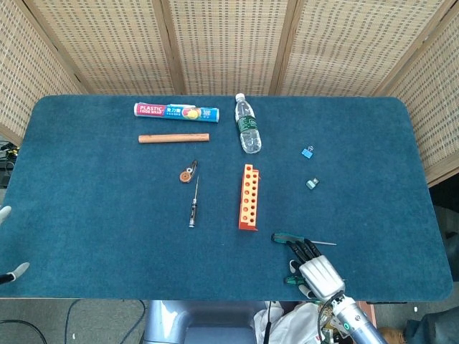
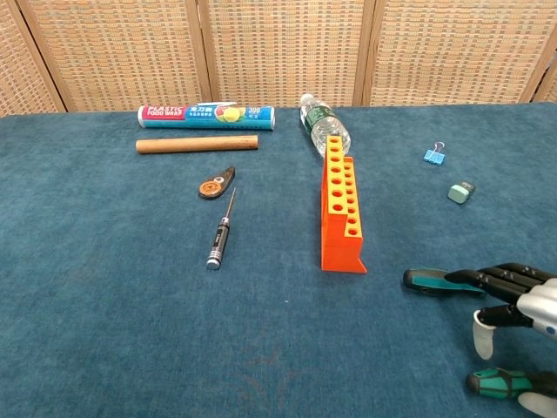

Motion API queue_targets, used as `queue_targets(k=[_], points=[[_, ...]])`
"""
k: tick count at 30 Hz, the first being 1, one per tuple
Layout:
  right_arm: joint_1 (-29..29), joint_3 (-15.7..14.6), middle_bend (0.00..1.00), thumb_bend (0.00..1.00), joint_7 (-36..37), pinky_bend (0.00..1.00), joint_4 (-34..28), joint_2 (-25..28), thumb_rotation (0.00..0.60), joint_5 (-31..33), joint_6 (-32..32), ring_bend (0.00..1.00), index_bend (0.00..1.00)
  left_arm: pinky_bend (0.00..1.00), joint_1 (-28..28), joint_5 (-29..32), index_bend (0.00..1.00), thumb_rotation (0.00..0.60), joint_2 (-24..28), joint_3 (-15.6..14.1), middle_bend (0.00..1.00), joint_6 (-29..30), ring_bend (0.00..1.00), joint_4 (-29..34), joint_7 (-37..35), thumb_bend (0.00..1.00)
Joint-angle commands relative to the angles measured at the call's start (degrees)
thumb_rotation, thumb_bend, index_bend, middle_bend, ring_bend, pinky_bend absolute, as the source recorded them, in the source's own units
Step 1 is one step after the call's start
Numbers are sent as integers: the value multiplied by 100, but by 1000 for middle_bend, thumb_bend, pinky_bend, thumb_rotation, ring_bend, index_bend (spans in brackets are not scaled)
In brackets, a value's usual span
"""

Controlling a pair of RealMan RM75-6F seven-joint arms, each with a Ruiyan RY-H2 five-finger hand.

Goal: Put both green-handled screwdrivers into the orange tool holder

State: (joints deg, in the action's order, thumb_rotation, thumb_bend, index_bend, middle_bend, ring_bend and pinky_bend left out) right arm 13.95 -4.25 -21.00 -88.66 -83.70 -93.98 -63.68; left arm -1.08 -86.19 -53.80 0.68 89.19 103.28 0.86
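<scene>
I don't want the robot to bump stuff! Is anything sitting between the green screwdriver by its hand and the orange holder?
Nothing visible. The right hand hovers over the farther green-handled screwdriver, and only bare blue table lies between it and the orange tool holder. The second green-handled screwdriver lies nearer the table's edge, out of that path.

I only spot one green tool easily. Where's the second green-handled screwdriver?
In the chest view, the second green-handled screwdriver lies at the table's near right edge, just below the right hand, nearer than the first green-handled screwdriver.
</scene>
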Motion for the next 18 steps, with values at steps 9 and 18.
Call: queue_targets(k=[9, 18], points=[[52, -89, 0, 284, -204, 0, -9, -36, 600, 174, 85, 0, 441, 0, -6, -8, 0, 600, 11, -5, 0, 3, 0, -7, -12, 0], [74, -160, 0, 424, 226, 0, 8, -46, 600, 0, -127, 0, 548, 0, 9, 12, 0, 600, 6, -7, 0, -37, 0, 7, 31, 0]])
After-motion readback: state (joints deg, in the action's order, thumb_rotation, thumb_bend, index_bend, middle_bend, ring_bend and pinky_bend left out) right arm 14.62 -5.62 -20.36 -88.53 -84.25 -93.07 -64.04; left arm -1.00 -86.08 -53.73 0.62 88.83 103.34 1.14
